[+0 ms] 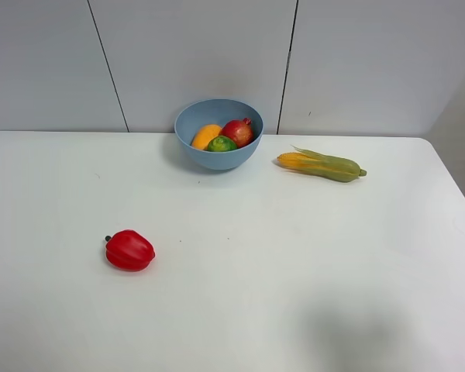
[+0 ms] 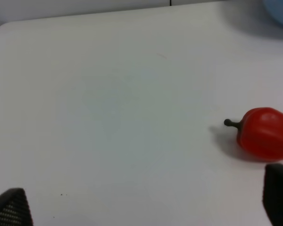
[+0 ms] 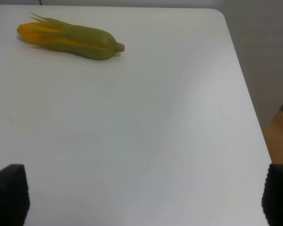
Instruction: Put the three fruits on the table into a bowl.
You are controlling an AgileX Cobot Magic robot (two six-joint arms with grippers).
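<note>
The light-blue bowl (image 1: 218,133) stands at the back middle of the white table (image 1: 240,294). Inside it lie the orange-yellow mango (image 1: 205,136), the red pomegranate (image 1: 237,132) and the green lime (image 1: 222,144). Neither arm shows in the high view. In the left wrist view my left gripper (image 2: 144,207) is open and empty, its fingertips (image 2: 12,209) wide apart above bare table. In the right wrist view my right gripper (image 3: 144,197) is open and empty, its fingertips (image 3: 9,195) wide apart above bare table. A sliver of the bowl (image 2: 280,12) shows in the left wrist view.
A red bell pepper (image 1: 129,250) lies at the front left of the table; it also shows in the left wrist view (image 2: 264,134) beside the left gripper. A corn cob with green husk (image 1: 322,164) lies right of the bowl, also in the right wrist view (image 3: 70,35). The table's rounded corner (image 3: 217,14) is near it.
</note>
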